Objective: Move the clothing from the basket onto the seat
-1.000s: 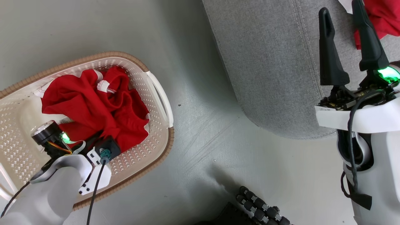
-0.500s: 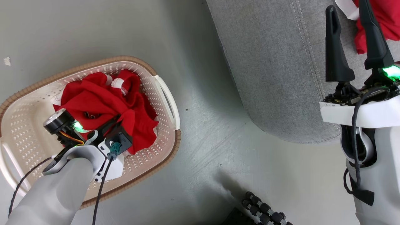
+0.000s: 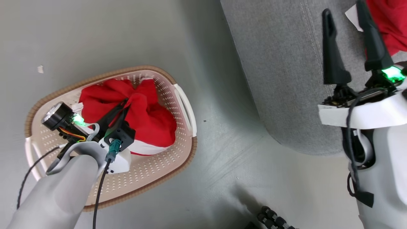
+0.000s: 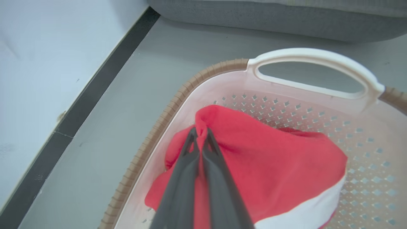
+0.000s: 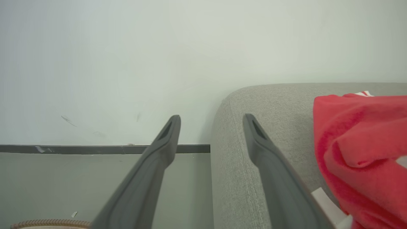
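since 1 second earlier the left gripper (image 3: 127, 102) had pinched its 2 dark fingers together on a fold of the clothing (image 3: 149, 117), and the red cloth, spread and rumpled before, was drawn into a tighter bunch around the fingertips; the head camera had also swung, so the whole scene sat differently in that view. the clothing lay inside the basket (image 3: 152, 187), toward its 1 o'clock end in the head view, with a white band along its 6 o'clock edge. in the left wrist view the closed fingers met on a peak of red fabric near the centre, the basket's white handle (image 4: 318, 59) arched at 1 o'clock and its brown rim (image 4: 152, 140) ran down toward 7 o'clock. the basket stood on the grey floor (image 3: 222, 143) at 8 o'clock of the head view, apart from the seat (image 3: 279, 79), which took up the 1 o'clock corner. the right gripper (image 3: 344, 9) hung over the seat at 2 o'clock with its fingers spread wide apart. just beside its outer finger a second red garment (image 3: 388, 25) with a white patch lay on the seat. the right wrist view showed that garment at 3 o'clock on the grey cushion, with a pale wall (image 5: 127, 63) and a dark baseboard (image 5: 95, 149) at 9 o'clock.
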`<state>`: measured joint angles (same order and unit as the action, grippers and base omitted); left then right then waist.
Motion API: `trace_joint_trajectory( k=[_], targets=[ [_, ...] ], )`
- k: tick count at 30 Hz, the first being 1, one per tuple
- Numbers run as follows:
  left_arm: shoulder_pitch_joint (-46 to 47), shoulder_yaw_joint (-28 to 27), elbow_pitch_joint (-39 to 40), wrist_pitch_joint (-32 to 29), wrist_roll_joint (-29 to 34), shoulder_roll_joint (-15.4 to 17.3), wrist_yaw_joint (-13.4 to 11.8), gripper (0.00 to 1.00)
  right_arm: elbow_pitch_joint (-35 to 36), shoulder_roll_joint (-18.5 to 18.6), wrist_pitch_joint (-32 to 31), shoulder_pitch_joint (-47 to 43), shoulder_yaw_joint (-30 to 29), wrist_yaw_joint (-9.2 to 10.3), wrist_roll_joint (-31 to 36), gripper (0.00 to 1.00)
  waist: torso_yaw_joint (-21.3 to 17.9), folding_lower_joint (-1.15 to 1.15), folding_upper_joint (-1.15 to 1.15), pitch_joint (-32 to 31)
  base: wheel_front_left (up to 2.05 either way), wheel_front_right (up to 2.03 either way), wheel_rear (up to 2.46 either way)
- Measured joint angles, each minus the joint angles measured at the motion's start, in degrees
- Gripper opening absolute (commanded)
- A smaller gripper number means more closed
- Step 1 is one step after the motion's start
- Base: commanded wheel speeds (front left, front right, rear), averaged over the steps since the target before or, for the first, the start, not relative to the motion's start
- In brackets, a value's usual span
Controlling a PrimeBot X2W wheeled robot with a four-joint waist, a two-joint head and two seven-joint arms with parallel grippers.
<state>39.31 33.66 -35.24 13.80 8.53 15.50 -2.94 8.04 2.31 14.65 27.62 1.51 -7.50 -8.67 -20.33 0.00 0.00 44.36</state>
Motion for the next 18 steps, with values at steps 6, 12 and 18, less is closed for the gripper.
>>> trace_joint_trajectory(
  k=[6, 12, 18],
  targets=[
    [-1.4, -1.4, 5.35, 0.42, -2.04, -0.57, -1.54, 0.0, -1.77, 0.04, 0.04, 0.43, 2.1, 0.0, 2.67, 1.0, 1.78, 0.0, 0.0, -2.25, 0.0, 0.0, 0.0],
    [-2.65, -3.36, 11.38, 0.48, -3.16, -0.18, -3.5, 0.0, -3.39, 0.12, 0.04, 0.86, 3.38, 0.0, 4.67, 1.0, 3.54, 0.0, 0.0, -4.78, 0.0, 0.0, 0.0],
    [-3.43, -6.15, 19.28, 0.51, -5.58, 0.76, -5.31, 0.0, -5.17, 0.21, 0.05, 0.86, 5.13, 0.0, 6.43, 1.0, 5.27, 0.0, 0.0, -7.71, 0.0, 0.0, 0.0]
  ],
)
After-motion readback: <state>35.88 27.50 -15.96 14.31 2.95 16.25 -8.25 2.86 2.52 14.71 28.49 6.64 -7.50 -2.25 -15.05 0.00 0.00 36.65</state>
